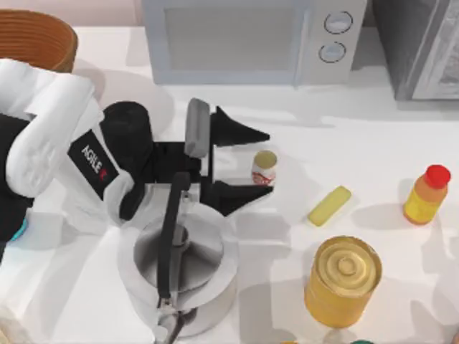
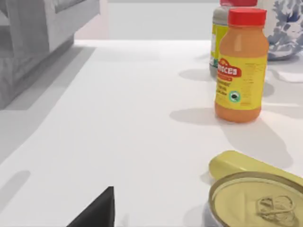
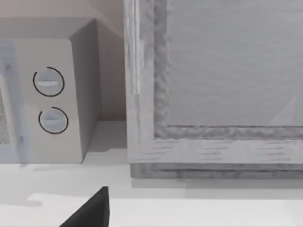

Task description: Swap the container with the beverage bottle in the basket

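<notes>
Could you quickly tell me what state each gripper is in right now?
Left gripper: open, fingers either side of the tiny white beverage bottle with red print, not gripping it.
Right gripper: cannot be told.

A grey microwave (image 3: 45, 94) with two round dials (image 3: 49, 82) stands beside a large grey-framed panel (image 3: 213, 85) on the white table (image 3: 189, 210).

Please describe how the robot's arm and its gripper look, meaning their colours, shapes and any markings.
The left arm has rounded white shells over black segments, with "AGILEX" printed in white on a black panel. Its left gripper is black, with two pointed, wedge-shaped fingers, and a grey block sits at the wrist.
</notes>
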`<control>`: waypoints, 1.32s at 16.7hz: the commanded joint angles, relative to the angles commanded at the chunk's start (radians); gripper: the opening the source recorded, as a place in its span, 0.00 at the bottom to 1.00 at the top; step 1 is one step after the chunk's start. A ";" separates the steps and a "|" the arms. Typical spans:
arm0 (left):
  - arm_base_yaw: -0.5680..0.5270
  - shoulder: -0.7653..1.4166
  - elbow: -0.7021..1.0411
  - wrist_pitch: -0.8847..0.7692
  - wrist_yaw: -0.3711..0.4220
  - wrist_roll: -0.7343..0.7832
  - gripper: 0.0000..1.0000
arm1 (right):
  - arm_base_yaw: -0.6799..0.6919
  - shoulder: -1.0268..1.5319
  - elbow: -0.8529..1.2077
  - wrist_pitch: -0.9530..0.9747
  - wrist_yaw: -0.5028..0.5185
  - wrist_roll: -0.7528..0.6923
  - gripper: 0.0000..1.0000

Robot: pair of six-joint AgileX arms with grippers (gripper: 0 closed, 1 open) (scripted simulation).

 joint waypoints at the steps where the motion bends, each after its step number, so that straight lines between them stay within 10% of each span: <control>1: 0.004 -0.006 0.000 -0.004 -0.008 0.001 1.00 | 0.000 0.000 0.000 0.000 0.000 0.000 1.00; 10: 0.106 -0.414 -0.143 -0.233 -0.298 0.023 1.00 | 0.000 0.000 0.000 0.000 0.000 0.000 1.00; 22: 0.256 -1.603 -0.723 -0.856 -0.859 0.011 1.00 | 0.000 0.000 0.000 0.000 0.000 0.000 1.00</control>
